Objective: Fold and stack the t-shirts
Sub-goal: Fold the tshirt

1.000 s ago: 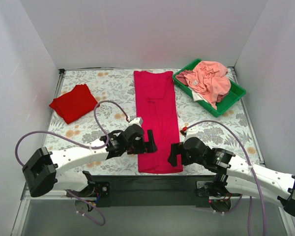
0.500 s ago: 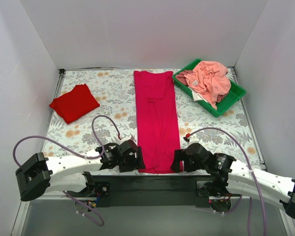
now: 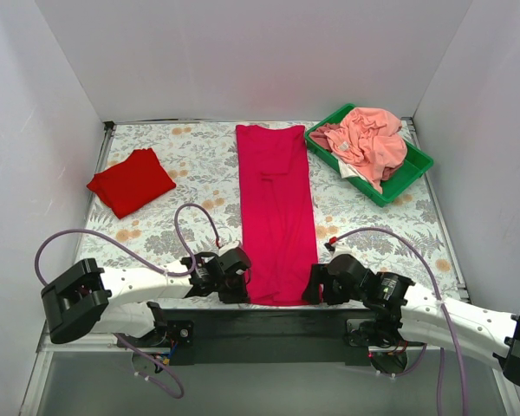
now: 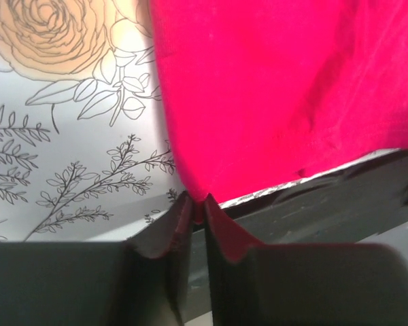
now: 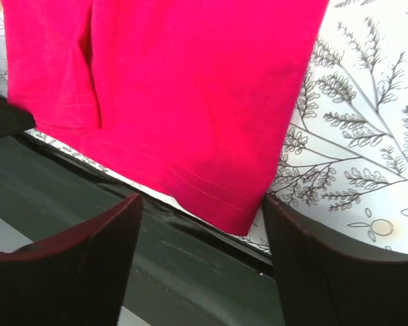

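The crimson-magenta t-shirt (image 3: 277,217) lies folded into a long strip down the middle of the table, its hem at the near edge. My left gripper (image 3: 243,293) is shut on its near-left corner. In the left wrist view the cloth (image 4: 279,88) is pinched between the fingertips of that gripper (image 4: 198,207). My right gripper (image 3: 313,291) is open at the near-right corner. Seen from the right wrist, the hem corner (image 5: 224,204) sits between the spread fingers of the gripper (image 5: 200,204), untouched. The scarlet-red t-shirt (image 3: 132,180) lies folded at the far left.
A green tray (image 3: 413,170) at the back right holds crumpled pink clothes (image 3: 368,143). The grey floral cloth (image 3: 191,156) covers the table. A black strip (image 3: 260,325) runs along the near edge under both grippers. White walls close in three sides.
Both grippers have come down and back to the shirt's near corners. The left one has closed on the near-left corner. The right one has narrowed a little but is still open.
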Action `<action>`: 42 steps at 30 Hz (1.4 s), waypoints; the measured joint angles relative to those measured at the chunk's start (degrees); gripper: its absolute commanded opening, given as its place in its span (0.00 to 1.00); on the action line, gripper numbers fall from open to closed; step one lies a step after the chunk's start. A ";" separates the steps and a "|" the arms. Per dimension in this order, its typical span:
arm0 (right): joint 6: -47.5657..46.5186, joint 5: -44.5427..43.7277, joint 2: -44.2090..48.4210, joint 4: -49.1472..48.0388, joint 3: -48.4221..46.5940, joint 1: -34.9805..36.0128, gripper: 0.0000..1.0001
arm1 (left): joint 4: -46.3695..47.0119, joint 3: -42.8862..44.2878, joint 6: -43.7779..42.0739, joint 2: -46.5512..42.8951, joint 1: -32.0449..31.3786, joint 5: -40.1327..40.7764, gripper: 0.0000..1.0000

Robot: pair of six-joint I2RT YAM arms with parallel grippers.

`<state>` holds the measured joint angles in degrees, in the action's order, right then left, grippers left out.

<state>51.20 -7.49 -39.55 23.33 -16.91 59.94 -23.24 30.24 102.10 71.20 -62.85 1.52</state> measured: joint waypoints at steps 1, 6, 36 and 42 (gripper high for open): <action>0.24 0.24 -0.31 -0.33 0.20 0.00 0.65 | 0.07 0.00 -0.02 0.35 0.00 0.04 0.00; 0.92 0.57 -1.75 -1.29 0.63 -0.09 0.38 | 0.55 0.09 -0.28 0.66 -0.02 -0.02 0.00; -14.14 -13.38 -12.63 -7.41 -14.95 -2.73 0.01 | 1.46 13.84 -5.77 1.62 8.11 11.23 0.00; -20.33 -9.49 -21.84 -12.90 -22.29 -12.63 0.01 | 4.50 17.40 -9.68 4.96 15.74 11.54 0.00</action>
<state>30.87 -16.97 -61.39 10.44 -39.20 47.31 -18.74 47.64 92.42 76.16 -47.11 13.06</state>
